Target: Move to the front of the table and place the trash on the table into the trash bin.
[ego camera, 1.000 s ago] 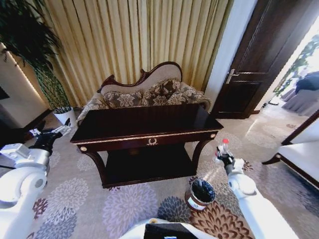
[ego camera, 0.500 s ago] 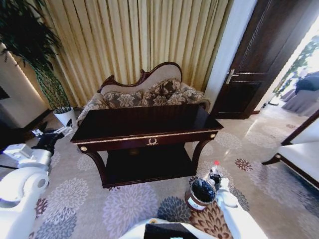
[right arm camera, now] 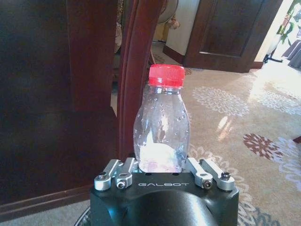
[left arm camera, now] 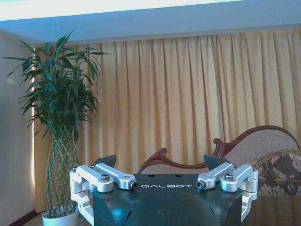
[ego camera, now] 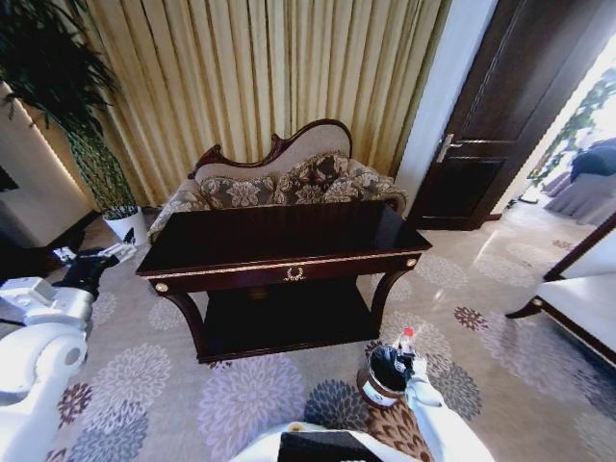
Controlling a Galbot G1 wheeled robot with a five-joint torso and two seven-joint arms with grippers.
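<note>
Release needed care: our right gripper (right arm camera: 162, 175), clamped on the clear red-capped plastic bottle (right arm camera: 162, 127), hung over the dark reddish-brown cylindrical bin (ego camera: 384, 376). We judged centring over the rim best. Our left gripper (left arm camera: 162, 165) was spread wide and empty beside the table's (ego camera: 279, 241) left end.

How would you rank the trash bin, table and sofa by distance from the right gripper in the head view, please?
From the right gripper:
1. Trash bin, right beside it on the carpet.
2. Table, ahead and leftward.
3. Sofa, behind the table.
</note>
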